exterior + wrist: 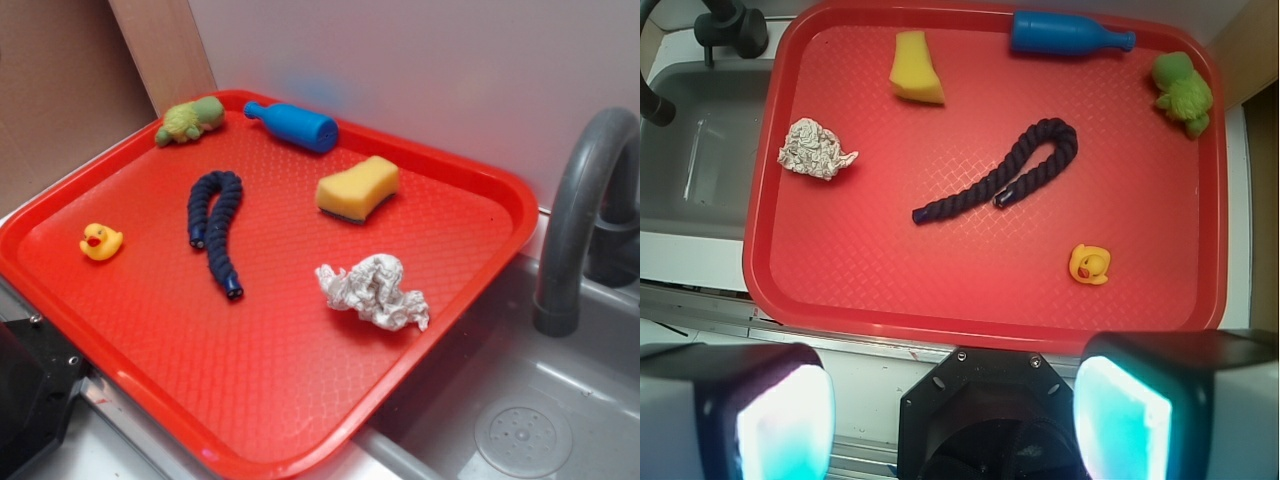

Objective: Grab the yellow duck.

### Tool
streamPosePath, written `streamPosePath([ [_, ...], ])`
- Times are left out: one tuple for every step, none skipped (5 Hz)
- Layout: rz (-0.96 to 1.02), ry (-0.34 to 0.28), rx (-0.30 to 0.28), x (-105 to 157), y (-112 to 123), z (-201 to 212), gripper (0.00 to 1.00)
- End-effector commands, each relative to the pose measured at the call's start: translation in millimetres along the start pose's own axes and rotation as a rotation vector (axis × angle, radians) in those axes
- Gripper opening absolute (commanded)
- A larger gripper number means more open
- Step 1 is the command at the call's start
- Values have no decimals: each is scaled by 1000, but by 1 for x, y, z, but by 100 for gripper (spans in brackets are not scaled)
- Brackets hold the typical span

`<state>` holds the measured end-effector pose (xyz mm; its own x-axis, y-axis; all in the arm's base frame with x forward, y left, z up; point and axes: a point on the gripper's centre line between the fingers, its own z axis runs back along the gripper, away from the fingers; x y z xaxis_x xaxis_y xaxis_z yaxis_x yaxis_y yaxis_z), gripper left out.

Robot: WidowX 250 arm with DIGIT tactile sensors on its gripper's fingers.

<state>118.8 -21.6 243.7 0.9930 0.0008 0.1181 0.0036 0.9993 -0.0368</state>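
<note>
We are holding the pincer (955, 415) spread wide and empty, high above the near edge of the red tray (970, 325). The yellow duck (1089, 264) is sitting near that edge, well apart from the dark rope (1002, 178). We are aiming to descend straight over it, watching the raised rim beside it.

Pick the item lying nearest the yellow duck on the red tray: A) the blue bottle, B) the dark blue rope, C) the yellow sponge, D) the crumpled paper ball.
B: in both views the dark blue rope lies closest to the yellow duck, while the blue bottle, the yellow sponge and the crumpled paper ball all sit farther off across the red tray.
</note>
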Motion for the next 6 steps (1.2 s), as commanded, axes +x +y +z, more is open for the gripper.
streamPosePath([
  [0,0,0,0,0,0,100],
  [206,-5,-36,17,9,-8,100],
  [381,-73,-1,33,34,-18,100],
  [524,-134,99,35,69,-30,100],
  [605,-146,188,23,100,-53,100],
  [581,-95,207,16,109,-78,100],
])
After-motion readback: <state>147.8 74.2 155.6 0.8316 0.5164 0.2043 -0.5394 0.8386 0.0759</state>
